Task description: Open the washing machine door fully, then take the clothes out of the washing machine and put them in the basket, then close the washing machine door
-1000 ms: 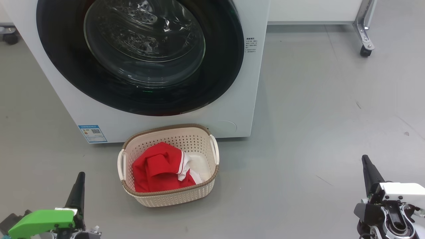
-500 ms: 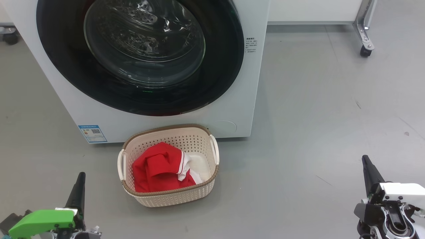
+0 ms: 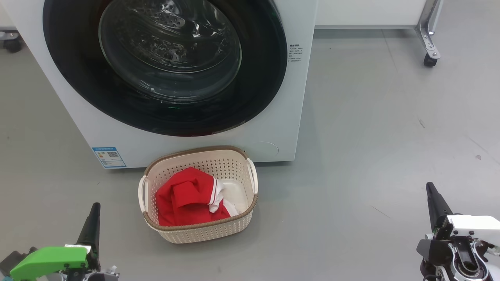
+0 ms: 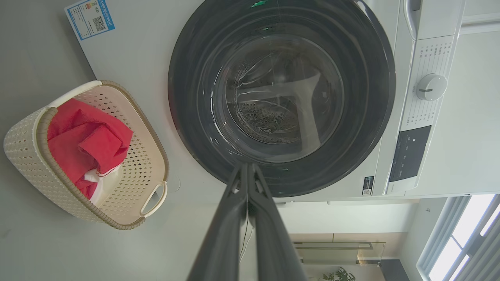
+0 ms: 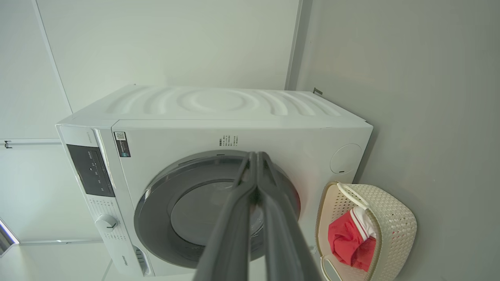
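Nothing has shifted since the earlier frames: the machine, basket, garment and both sets of fingers keep the same places in the head view.

Head view. The white washing machine (image 3: 273, 140) stands on a grey floor (image 3: 371, 136). The washing machine door (image 3: 170, 50) is shut, its glossy black frame flush with the front panel, and the perforated steel drum is visible through the bulging glass. A blue sticker (image 3: 109, 157) sits at the machine's lower left corner. The basket (image 3: 203, 234) rests on the floor just in front of the machine, below the door. The clothes (image 3: 187, 199), red with white trim, lie inside the basket, heaped toward its left side. A castor (image 3: 429, 60) of a metal frame stands at upper right, well apart from the machine.

The left fingers (image 3: 91, 226) point upward at lower left, pressed together and holding nothing. The right fingers (image 3: 434, 203) at lower right are likewise closed and empty. Both are well apart from the basket.

Left wrist view. The left fingers (image 4: 232, 218) meet at their tips, aimed toward the closed door. A round dial (image 4: 431, 86) marks the control panel.

Right wrist view. The right fingers (image 5: 234, 226) are shut tip to tip, with the machine and the basket beyond them.
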Robot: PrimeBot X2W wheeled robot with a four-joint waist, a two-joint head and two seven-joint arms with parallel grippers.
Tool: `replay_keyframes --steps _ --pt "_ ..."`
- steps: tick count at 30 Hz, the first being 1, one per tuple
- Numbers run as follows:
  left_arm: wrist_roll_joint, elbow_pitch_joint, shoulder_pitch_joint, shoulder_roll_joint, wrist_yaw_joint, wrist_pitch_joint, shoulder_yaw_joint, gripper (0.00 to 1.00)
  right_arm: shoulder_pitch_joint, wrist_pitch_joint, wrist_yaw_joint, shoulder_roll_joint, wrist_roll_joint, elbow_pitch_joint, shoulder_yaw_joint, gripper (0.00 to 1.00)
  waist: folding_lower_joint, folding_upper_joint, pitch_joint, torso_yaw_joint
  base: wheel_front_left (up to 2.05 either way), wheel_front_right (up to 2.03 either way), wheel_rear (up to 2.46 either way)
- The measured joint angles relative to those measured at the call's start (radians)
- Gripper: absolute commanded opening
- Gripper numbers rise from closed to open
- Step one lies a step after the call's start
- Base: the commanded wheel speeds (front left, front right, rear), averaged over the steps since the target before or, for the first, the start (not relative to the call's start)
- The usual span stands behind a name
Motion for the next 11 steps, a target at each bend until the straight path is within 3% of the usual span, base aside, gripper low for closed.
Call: replay_keyframes --steps 11 --pt "0.0 0.001 0.0 0.0 0.0 0.0 0.001 0.0 0.0 0.0 0.003 0.0 0.0 0.002 -0.001 0.0 0.0 0.0 0.0 0.0 0.0 0.0 0.0"
